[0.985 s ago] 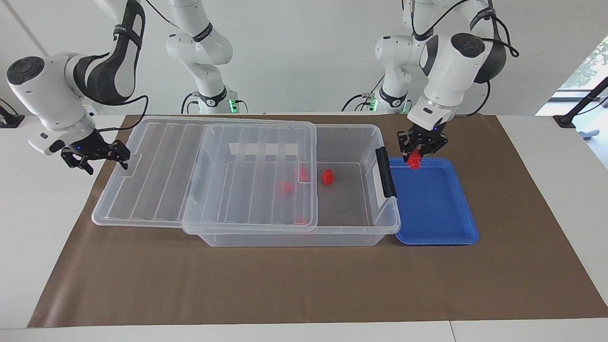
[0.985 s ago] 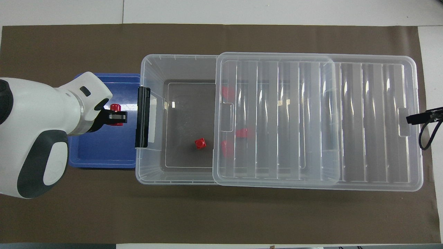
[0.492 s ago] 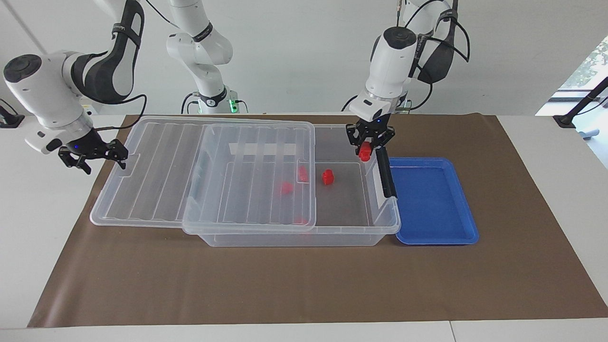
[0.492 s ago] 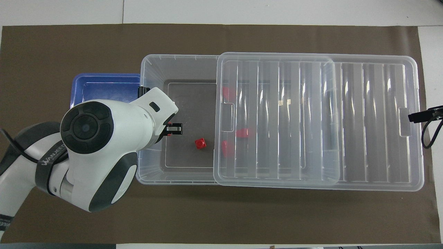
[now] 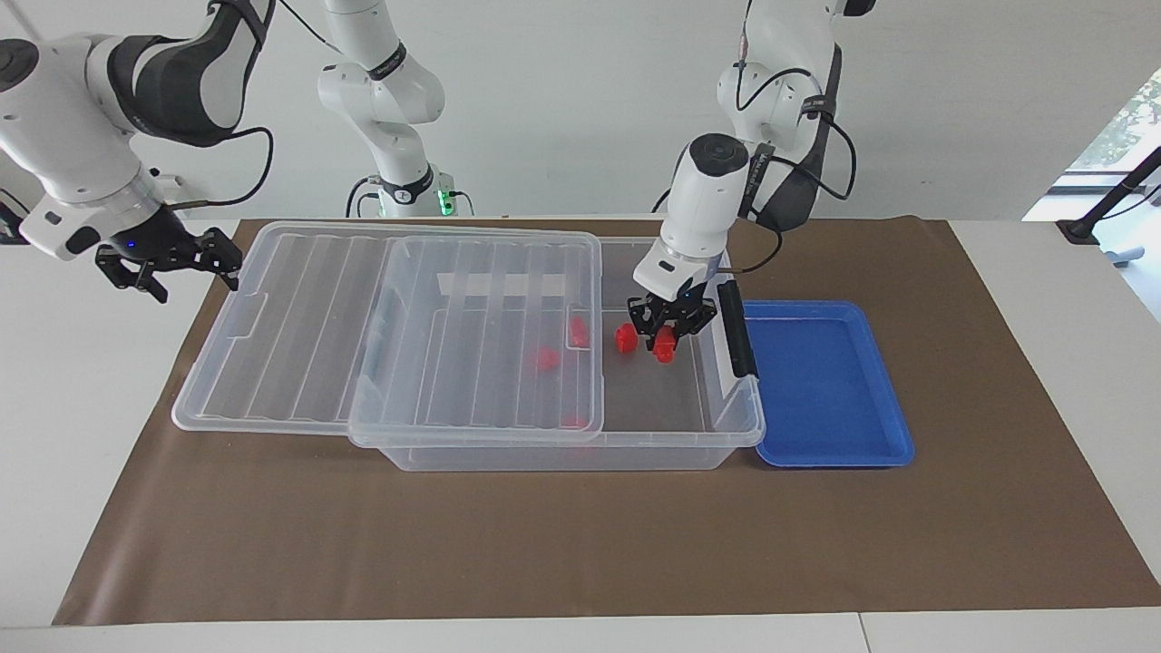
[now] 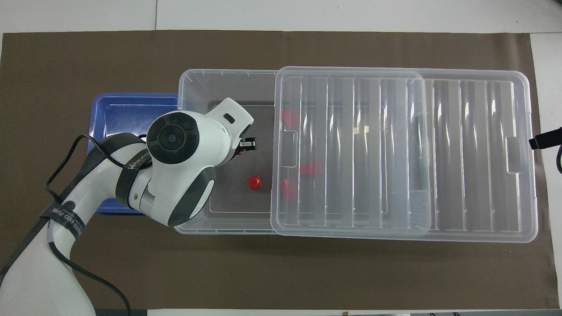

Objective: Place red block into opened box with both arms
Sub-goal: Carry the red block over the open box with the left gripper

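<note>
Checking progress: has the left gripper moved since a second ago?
Yes. The left gripper, holding the red block, went from over the blue tray into the open box.

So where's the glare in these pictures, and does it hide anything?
Overhead view: bright streaks run along the lid's ribs, and the red pieces under it look smeared. Facing view: the lid shows pale bands, a blown-out window glows at the edge, and soft shadows fall under the box.

Both views are bright and evenly lit, with soft, diffuse light from above. Shadows are faint: a thin dark band lies under the box point(image 5: 562, 453) on the mat point(image 5: 580, 544). White glare streaks run along the ribs of the lid point(image 6: 404, 149) in the overhead view. Daylight blows out a window point(image 5: 1125, 118) at the facing view's edge. Focus is sharp throughout; edges show no clear bending.
</note>
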`<move>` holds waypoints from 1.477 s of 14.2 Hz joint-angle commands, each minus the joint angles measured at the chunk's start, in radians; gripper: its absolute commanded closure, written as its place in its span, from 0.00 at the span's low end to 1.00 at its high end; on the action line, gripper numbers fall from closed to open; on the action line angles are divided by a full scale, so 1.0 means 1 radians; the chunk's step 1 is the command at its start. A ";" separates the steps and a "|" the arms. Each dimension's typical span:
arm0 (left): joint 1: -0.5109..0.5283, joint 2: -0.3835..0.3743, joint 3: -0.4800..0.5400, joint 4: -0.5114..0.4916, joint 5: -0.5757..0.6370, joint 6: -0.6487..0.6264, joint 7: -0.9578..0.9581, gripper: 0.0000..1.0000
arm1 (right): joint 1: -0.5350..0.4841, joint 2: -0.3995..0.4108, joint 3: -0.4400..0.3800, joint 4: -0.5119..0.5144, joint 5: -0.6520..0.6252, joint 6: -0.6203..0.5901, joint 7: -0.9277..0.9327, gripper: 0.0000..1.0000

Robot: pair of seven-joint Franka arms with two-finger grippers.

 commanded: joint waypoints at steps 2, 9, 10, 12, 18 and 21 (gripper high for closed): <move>-0.006 0.089 0.010 0.047 0.031 0.060 -0.027 1.00 | 0.002 0.011 0.030 0.109 0.007 -0.123 0.063 0.00; 0.011 0.171 0.011 0.026 0.035 0.125 -0.013 1.00 | 0.015 0.001 0.045 0.192 0.002 -0.289 0.204 0.00; 0.011 0.171 0.011 0.018 0.035 0.130 -0.006 1.00 | 0.015 -0.001 0.053 0.195 -0.004 -0.306 0.223 0.00; 0.012 0.169 0.011 0.000 0.035 0.145 0.059 1.00 | 0.015 0.002 0.094 0.223 -0.010 -0.327 0.271 0.00; 0.020 0.145 0.013 0.006 0.032 0.151 0.053 0.06 | 0.015 -0.004 0.106 0.191 -0.010 -0.265 0.277 0.00; 0.043 0.102 0.011 0.005 0.029 0.137 0.050 0.00 | 0.014 -0.029 0.109 0.131 -0.010 -0.215 0.277 0.00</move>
